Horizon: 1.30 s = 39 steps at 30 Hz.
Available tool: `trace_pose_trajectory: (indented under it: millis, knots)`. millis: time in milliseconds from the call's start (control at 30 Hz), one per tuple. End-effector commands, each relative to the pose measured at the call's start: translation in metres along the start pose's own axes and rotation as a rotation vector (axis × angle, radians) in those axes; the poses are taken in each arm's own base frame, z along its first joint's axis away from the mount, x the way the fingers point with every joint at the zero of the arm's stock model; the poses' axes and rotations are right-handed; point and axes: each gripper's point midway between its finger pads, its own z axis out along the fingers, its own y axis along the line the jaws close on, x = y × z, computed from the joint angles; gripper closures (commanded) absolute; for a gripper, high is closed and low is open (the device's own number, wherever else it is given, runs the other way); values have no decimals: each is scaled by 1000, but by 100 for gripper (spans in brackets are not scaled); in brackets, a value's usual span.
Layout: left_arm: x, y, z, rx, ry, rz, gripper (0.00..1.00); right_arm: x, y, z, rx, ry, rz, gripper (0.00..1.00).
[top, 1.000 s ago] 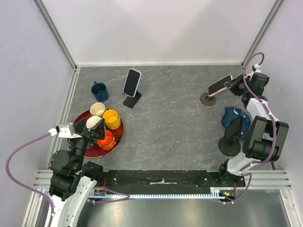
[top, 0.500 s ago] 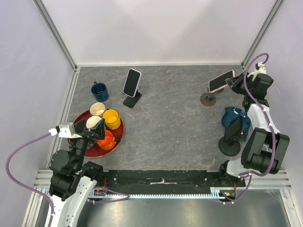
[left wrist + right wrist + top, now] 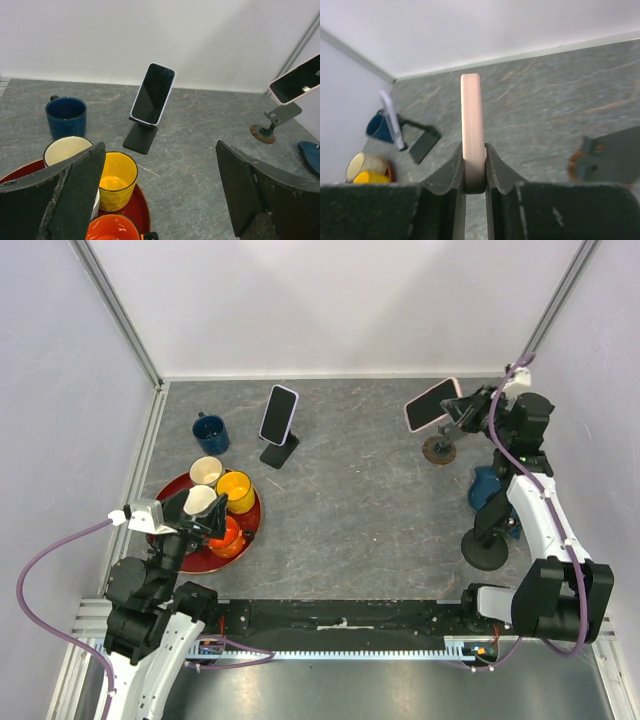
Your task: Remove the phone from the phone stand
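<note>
Red tray (image 3: 254, 518) at desk (image 3: 360, 500) left holds two cream cups (image 3: 207, 471), a yellow cup (image 3: 236, 490) and an orange cup (image 3: 228, 535), packed close. Yellow cup's inside shows only its own glaze in the left wrist view; cream cups are partly hidden there by a finger. Left gripper (image 3: 205, 512) hangs over the tray, fingers spread wide, nothing between them. Blue mug (image 3: 211, 432) stands off the tray, just behind it, interior dark. Next right, a dark-screened phone (image 3: 279, 413) leans on a black wedge stand (image 3: 280, 452). Far right, the pink phone (image 3: 432, 403) is in the air, clear of the round-footed stand (image 3: 438, 449), up and left of it from above. Right gripper (image 3: 462, 412) pinches it at one end. A blue item (image 3: 488, 483) lies near the right arm; kind unclear. Right wrist view shows the gap between pink phone and stand plate. Right wrist view shows the pink phone edge-on, clamped between both fingers, stand blurred at right. Only the top view takes in the whole tray and the blue item.
</note>
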Motion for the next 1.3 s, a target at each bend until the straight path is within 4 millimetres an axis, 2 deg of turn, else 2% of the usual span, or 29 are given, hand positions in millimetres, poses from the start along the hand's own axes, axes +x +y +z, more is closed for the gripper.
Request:
trace_pose_trajectory:
  millis: [0, 33, 133, 300, 400, 467, 567, 600, 667, 700, 833, 900, 1000, 1067, 1133, 1167, 1233, 1267]
  knots:
    - [-15, -12, -4, 77, -68, 33, 3, -3, 68, -10, -176, 18, -79, 100]
    - [-13, -13, -3, 79, -62, 35, 3, 8, 82, -10, -216, 52, -76, 100]
    - [-12, -14, -1, 88, -49, 40, 3, 37, 104, -12, -277, 135, -39, 100]
    - [-3, -16, 6, 95, -6, 50, 3, 79, 134, -15, -361, 249, 7, 100]
    - [1, -18, 8, 104, 13, 53, 4, 121, 157, -16, -417, 368, 24, 100]
    - [2, -18, 9, 105, 21, 57, 4, 141, 166, -16, -442, 422, 25, 100]
    - [2, -18, 9, 105, 21, 58, 4, 178, 182, -17, -478, 536, 19, 100]
    - [2, -18, 9, 105, 22, 58, 4, 197, 188, -17, -489, 590, 20, 100]
    - [4, -18, 10, 107, 30, 59, 4, 213, 193, -16, -496, 638, 16, 100]
    - [4, -18, 10, 108, 29, 59, 4, 227, 198, -16, -500, 673, 21, 100]
    - [5, -18, 11, 109, 34, 59, 4, 253, 214, -11, -544, 696, 81, 100]
    - [4, -18, 11, 108, 31, 59, 4, 274, 221, -10, -548, 743, 115, 100]
    - [4, -18, 10, 108, 31, 59, 4, 290, 232, -3, -573, 743, 155, 100]
    - [4, -18, 10, 110, 31, 59, 4, 308, 229, 3, -559, 771, 189, 100]
    - [3, -18, 10, 109, 28, 58, 4, 315, 234, 8, -561, 774, 222, 100]
    - [3, -19, 9, 110, 28, 58, 4, 329, 230, 12, -540, 796, 231, 100]
    - [4, -18, 10, 110, 31, 60, 4, 339, 236, 15, -547, 817, 238, 100]
    - [3, -18, 10, 109, 29, 59, 4, 352, 233, 16, -540, 848, 242, 100]
